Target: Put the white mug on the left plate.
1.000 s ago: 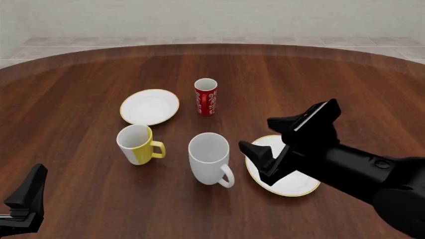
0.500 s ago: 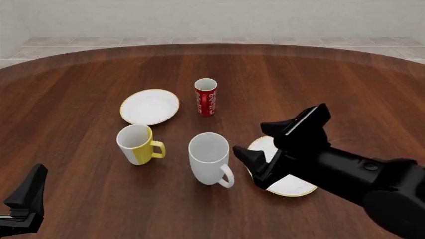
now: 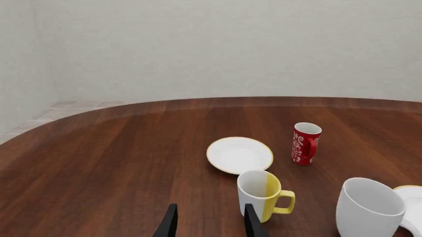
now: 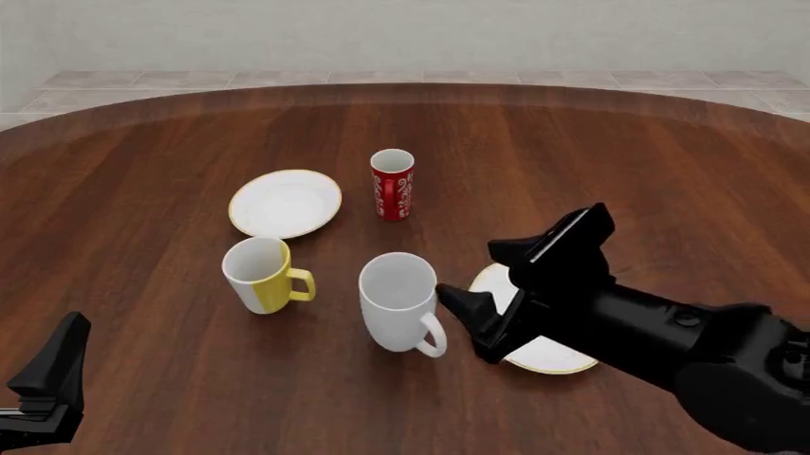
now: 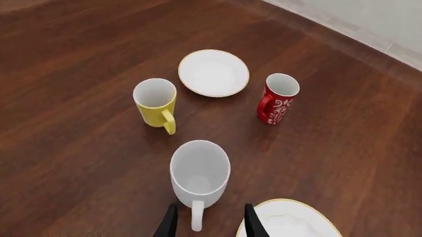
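The mug point(image 4: 401, 301) looks like stiff, slick, breakable ceramic, so it's probably best pinched at the handle point(image 5: 195, 216), which is framed by the empty, parted right gripper point(image 5: 207, 222).

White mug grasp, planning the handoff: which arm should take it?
Right. Its gripper is open beside the white mug, fingers straddling the handle; the left gripper sits far off at the near table edge.
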Available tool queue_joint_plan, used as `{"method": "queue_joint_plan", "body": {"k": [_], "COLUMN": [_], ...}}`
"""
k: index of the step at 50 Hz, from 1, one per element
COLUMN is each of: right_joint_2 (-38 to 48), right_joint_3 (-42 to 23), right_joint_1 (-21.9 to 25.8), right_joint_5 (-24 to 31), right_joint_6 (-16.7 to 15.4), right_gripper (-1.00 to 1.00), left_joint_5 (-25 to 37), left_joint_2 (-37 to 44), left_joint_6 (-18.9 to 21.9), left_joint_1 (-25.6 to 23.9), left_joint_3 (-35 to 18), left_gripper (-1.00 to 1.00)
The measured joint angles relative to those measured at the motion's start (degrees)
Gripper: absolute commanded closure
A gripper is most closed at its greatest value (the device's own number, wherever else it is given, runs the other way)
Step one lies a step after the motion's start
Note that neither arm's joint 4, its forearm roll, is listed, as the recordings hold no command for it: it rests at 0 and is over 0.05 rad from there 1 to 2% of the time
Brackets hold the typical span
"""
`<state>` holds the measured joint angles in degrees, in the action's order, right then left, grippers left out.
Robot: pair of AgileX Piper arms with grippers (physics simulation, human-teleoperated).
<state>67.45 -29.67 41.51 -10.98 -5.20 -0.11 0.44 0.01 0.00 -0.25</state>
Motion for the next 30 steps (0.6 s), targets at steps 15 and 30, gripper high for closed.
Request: {"method": "queue_joint_plan", "body": {"k": [15, 30], "right_joint_2": [1.9, 3.46], "right_joint_3": [0.2, 0.37], "right_joint_1": [0.48, 0.97], "right_joint_5": [-1.65, -2.71], "right_joint_6": [0.6, 1.22], "right_gripper": [-1.0, -1.0], "left_joint_5": [0.0, 0.0], "left_joint_2": [0.0, 0.0], "left_joint_6": [0.0, 0.0], "left_joint_1": [0.0, 0.0], "left_joint_3": [0.0, 0.0], "left_gripper": [-1.0, -1.0]}}
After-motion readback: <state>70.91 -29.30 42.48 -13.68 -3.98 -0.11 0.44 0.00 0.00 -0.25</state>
